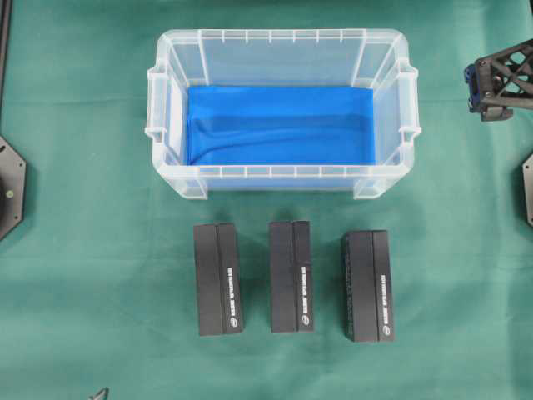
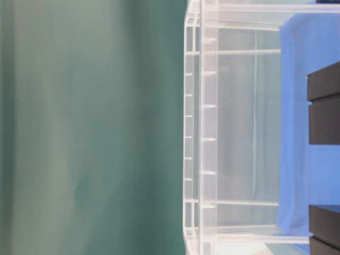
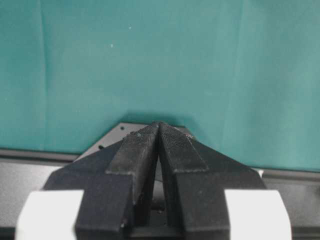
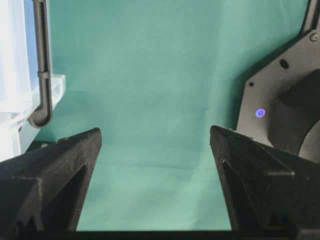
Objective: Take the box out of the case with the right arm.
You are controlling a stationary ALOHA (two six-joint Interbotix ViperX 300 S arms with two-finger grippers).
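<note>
Look at the overhead view and you see the case [image 1: 283, 112] sitting at twelve o'clock on the green bench [image 1: 83, 275], its blue lining [image 1: 279, 125] bare of any box. Three black boxes lie outside it in a row on the bench, just beyond the near wall toward six o'clock: the left box [image 1: 218, 278], the middle box [image 1: 291, 276] and the right box [image 1: 368, 285], each lying lengthwise and apart from its neighbours. Your right gripper [image 1: 500, 79] hangs at the three o'clock edge of that view, beside the case's right end and well apart from all three boxes. In the right wrist view its fingers [image 4: 60, 170] stand released, spread wide, with only green cloth between them; a corner of the case shows at nine o'clock of that picture and a black base plate [image 4: 280, 100] at three o'clock. Nothing is grasped. Your left gripper [image 3: 159, 131] shows in its own wrist view with its fingers [image 3: 135, 150] clenched tip to tip on nothing, above bare cloth. The table-level view is turned on its side and shows the case's ribbed wall with dark box ends at its three o'clock edge.
</note>
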